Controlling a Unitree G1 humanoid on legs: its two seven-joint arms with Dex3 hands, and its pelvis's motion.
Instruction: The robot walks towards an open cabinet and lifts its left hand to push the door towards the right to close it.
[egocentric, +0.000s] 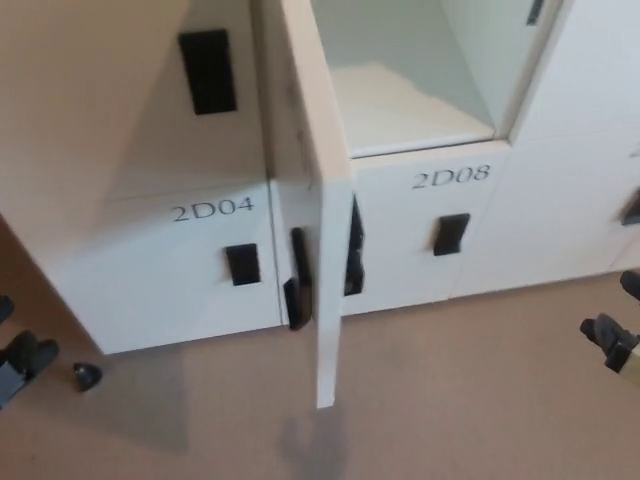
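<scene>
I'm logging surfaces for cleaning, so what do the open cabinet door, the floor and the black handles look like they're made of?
Open door: probably laminated board, smooth matt white, with a plain flat edge. Floor: looks like short-pile carpet, beige and dull, no shine. Handles: likely black plastic or painted metal, matt; too small to tell which.

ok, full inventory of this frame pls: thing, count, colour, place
open door: 1, white, centre, swung out edge-on toward the camera
open compartment: 1, white inside, top centre, nothing visible in it
locker 2D04: 1, white, black latch, lower left
locker 2D08: 1, white, black latch, lower right of the door
small dark object: 1, on floor, left
floor: tan
left hand: black, left edge, low
right hand: black, right edge, low
</scene>
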